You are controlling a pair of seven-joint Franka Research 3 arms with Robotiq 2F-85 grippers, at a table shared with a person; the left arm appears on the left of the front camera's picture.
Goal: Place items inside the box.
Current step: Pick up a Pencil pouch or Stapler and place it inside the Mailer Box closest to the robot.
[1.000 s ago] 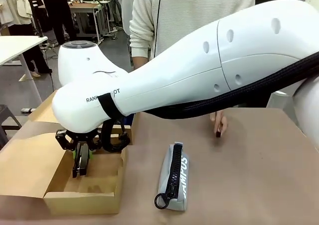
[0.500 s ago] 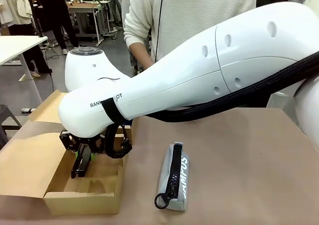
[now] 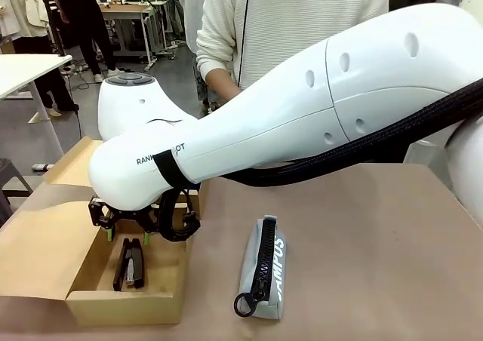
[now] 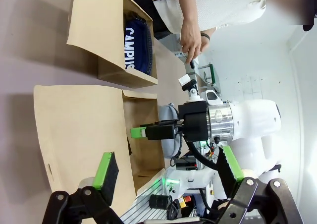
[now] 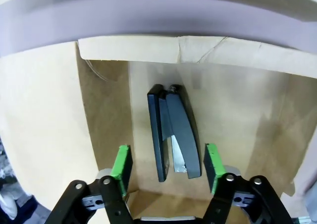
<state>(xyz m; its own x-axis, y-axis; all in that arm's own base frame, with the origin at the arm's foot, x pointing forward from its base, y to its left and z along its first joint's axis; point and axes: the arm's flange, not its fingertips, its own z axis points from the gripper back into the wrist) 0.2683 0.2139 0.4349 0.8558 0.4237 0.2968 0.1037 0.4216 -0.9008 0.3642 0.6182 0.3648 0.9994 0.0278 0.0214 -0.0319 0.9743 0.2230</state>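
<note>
Brown worktop (image 3: 362,235), and the right fingers (image 5: 122,164) have just let go: now wide over the stapler (image 3: 130,264), seemingly flat on the box (image 3: 121,307) floor. Pouch (image 3: 266,269) next, probably; left fingers (image 4: 106,170) wide, empty.

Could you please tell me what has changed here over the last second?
The right gripper opened and let go of the black stapler, which dropped and now lies on the floor of the box, with the gripper just above it. The person's hand drew back from the table. The grey CAMPUS pouch and the box stayed put.
</note>
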